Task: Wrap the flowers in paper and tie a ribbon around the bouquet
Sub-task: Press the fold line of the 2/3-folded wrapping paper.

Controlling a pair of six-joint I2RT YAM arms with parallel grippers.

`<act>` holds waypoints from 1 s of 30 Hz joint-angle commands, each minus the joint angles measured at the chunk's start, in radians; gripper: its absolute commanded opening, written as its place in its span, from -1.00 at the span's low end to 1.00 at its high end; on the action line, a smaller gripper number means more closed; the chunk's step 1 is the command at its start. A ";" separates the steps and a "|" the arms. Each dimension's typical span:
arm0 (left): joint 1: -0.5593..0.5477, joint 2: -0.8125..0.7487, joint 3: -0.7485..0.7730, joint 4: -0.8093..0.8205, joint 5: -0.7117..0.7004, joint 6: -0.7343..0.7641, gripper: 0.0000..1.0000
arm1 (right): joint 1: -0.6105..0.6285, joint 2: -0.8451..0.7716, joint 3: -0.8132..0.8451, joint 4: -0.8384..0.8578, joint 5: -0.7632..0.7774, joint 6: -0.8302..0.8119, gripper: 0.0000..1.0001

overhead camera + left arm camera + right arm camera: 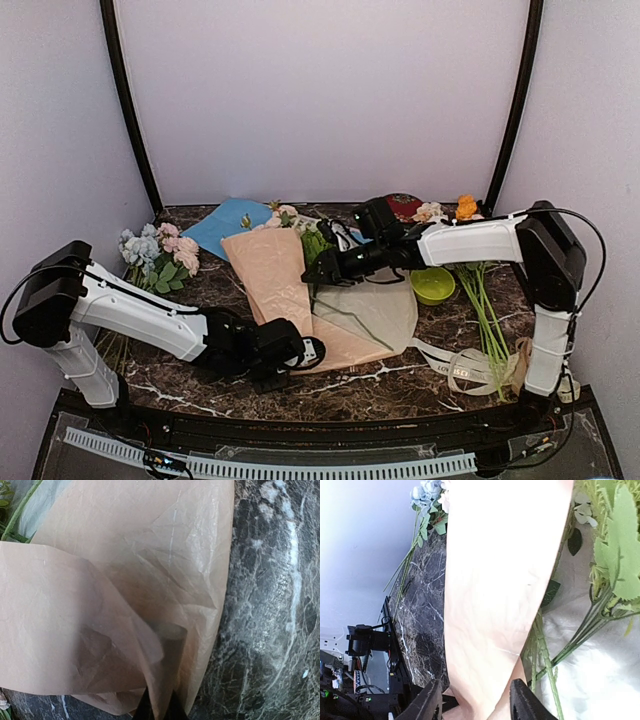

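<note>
Marble tabletop (270,605) open beside paper (125,555) edge pinched in left jaws.

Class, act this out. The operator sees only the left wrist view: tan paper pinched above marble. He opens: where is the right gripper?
Observer: The right gripper sits at the right edge of the folded paper, jaws apart.
Operator: And the ribbon?
Observer: The ribbon lies loose on the table, near right.
Operator: The flowers?
Observer: The flowers show blooms beyond the paper's far end.
</note>
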 commanded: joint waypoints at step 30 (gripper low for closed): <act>-0.022 -0.050 0.041 -0.016 0.110 0.042 0.01 | -0.023 0.202 0.092 0.121 -0.125 -0.023 -1.00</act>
